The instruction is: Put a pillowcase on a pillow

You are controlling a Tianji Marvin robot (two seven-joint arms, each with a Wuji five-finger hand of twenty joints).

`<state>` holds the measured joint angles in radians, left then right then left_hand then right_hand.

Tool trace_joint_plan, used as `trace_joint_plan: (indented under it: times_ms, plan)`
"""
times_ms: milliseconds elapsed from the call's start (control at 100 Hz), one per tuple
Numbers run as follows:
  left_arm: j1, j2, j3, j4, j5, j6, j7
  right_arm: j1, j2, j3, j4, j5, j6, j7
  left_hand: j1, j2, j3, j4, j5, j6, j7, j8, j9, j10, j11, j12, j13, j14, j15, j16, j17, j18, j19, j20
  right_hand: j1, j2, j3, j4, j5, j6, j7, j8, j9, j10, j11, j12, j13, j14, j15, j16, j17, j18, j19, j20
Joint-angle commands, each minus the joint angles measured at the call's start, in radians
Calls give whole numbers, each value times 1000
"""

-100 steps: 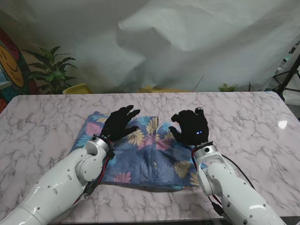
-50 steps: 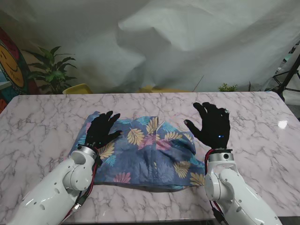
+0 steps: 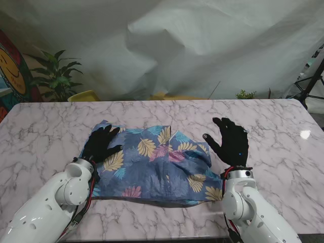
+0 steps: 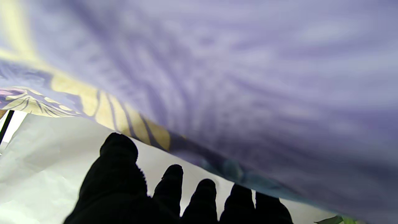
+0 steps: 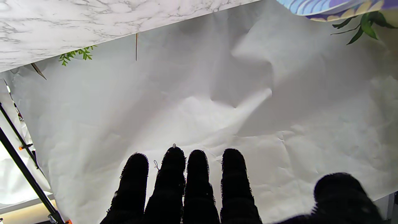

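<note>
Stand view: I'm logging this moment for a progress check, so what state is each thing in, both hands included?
pillowcase: blue with a leaf print, lying rumpled and creased on the table, nothing gripping it.
left hand: open, fingers spread, over the pillowcase's left end.
right hand: open, fingers spread, just off the pillowcase's right edge, over bare marble.
table: marble top, bare around the pillowcase.
</note>
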<state>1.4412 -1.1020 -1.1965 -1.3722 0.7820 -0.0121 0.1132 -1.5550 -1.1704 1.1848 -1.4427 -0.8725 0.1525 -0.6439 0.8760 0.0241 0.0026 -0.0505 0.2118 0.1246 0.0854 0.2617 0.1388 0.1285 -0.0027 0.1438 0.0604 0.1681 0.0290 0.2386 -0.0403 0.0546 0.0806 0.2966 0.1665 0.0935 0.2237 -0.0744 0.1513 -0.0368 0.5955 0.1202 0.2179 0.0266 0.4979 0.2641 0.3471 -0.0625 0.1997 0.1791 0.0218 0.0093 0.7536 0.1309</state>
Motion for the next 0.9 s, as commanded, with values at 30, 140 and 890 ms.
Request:
trace_joint_plan:
  times_ms: [30, 140, 890]
  plan:
    - [12, 6, -12, 5, 2, 8, -6, 3, -3, -1, 11, -2, 2, 10, -11, 39, -29, 25, -31, 14, -27, -13, -47, 7, -18, -19, -42, -6, -32, -15, -3, -8, -46, -26, 26, 47, -26, 17, -18, 23, -20, -20, -19, -5, -22, -12, -15, -8, -55, -32, -17, -50, -28, -14]
    - [25, 3, -24, 4, -10, 21, 1, 6, -5, -3, 18, 6, 7, 9, -8, 38, -29, 25, -25, 15, -26, -11, -46, 6, -16, -19, -41, -5, -31, -20, -1, -9, -47, -27, 34, 47, -32, 18, -8, 24, -17, -18, -11, -6, -18, -10, -7, -9, -56, -33, -13, -48, -29, -14]
    - [22, 0, -5, -18, 26, 59, 30, 6, -8, 1, 34, 16, -1, -5, 8, 34, -28, 25, 6, 11, -10, -1, -41, -1, -4, 21, -39, -10, -18, -3, -2, -10, -35, -13, 64, 54, -57, 21, 25, 19, -6, -4, 33, -14, -16, -6, 25, -10, -56, -32, 5, -41, -28, -15]
